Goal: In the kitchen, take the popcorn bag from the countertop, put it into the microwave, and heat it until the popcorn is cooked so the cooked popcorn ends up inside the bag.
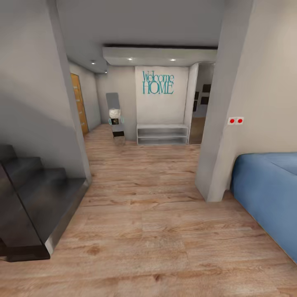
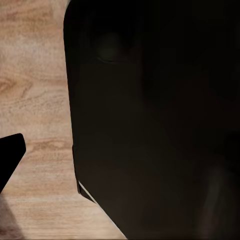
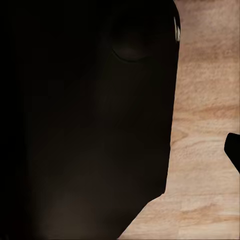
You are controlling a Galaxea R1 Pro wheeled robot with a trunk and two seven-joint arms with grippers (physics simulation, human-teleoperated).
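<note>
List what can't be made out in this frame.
- Both wrist views: a dark body close to the lens blocks most of each; gripper state unreadable.
- Head view: blue furniture cut by the right edge.
- Head view: small device by the far wall, too small to identify.

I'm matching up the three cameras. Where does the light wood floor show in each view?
Head view: wood floor fills the lower middle, running back to the far wall.
Left wrist view: a strip beside a dark body.
Right wrist view: a strip beside a dark body.
Shared landmark: the plank grain.
</note>
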